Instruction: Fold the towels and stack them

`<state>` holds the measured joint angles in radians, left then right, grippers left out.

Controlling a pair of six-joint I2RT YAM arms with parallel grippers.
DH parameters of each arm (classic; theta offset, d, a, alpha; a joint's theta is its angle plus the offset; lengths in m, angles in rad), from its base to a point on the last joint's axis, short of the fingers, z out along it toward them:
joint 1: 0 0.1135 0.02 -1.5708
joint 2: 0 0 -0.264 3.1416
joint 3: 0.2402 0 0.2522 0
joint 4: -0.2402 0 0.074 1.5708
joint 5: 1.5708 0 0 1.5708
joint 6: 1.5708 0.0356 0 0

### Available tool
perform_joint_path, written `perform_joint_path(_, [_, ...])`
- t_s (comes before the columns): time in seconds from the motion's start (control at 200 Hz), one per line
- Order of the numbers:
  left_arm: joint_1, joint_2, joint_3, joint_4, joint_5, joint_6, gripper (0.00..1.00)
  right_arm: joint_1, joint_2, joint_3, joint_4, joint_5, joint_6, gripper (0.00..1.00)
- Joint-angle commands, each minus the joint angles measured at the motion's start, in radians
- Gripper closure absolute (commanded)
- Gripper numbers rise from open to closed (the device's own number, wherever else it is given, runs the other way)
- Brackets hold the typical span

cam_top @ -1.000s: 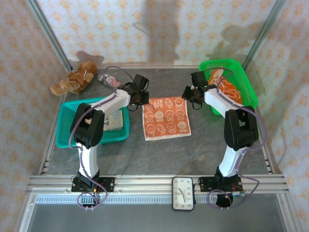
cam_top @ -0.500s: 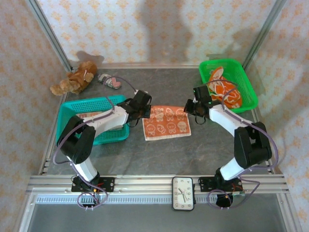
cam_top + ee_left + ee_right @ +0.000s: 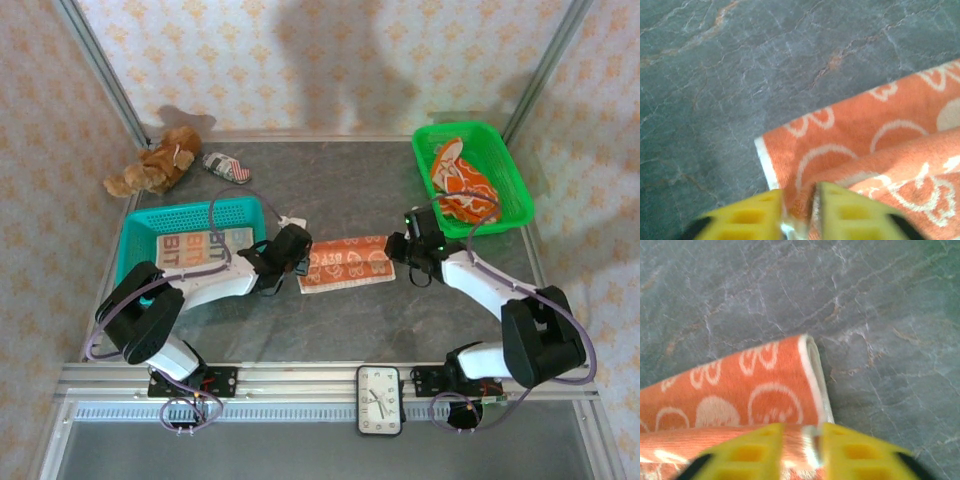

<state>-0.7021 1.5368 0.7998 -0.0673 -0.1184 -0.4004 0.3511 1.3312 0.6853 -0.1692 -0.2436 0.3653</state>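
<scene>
Both ends of folded orange towel (image 3: 345,265), mid-frame on tabletop (image 3: 330,320), sat between slightly parted jaws: left gripper (image 3: 799,195), right gripper (image 3: 802,430).

Left gripper (image 3: 300,263): low, pointing 2 o'clock, jaws slightly parted. Right gripper (image 3: 400,250): low, pointing 10 o'clock, jaws slightly parted.

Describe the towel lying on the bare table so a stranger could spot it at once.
On the grey table, look midway between the teal basket and the green basket. The orange towel lies there folded into a strip, the one towel outside a basket.
</scene>
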Motion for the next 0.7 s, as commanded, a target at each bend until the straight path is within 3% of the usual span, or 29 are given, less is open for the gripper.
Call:
perform_joint_path(0.0, [-0.02, -0.044, -0.019, 0.048, -0.047, -0.034, 0.37, 0.009, -0.048, -0.015, 0.02, 0.056, 0.012, 0.47])
perform_joint_path(0.295, [-0.054, -0.064, 0.101, -0.155, -0.024, -0.126, 0.34, 0.009, -0.03, 0.094, -0.149, 0.038, 0.008, 0.47])
perform_joint_path(0.48, [-0.054, 0.007, 0.173, -0.337, -0.037, -0.278, 0.49, 0.008, 0.036, 0.134, -0.212, -0.006, 0.005, 0.51])
perform_joint_path(0.691, [-0.049, 0.063, 0.174, -0.386, -0.004, -0.392, 0.63, 0.008, 0.119, 0.163, -0.245, -0.061, -0.002, 0.56])
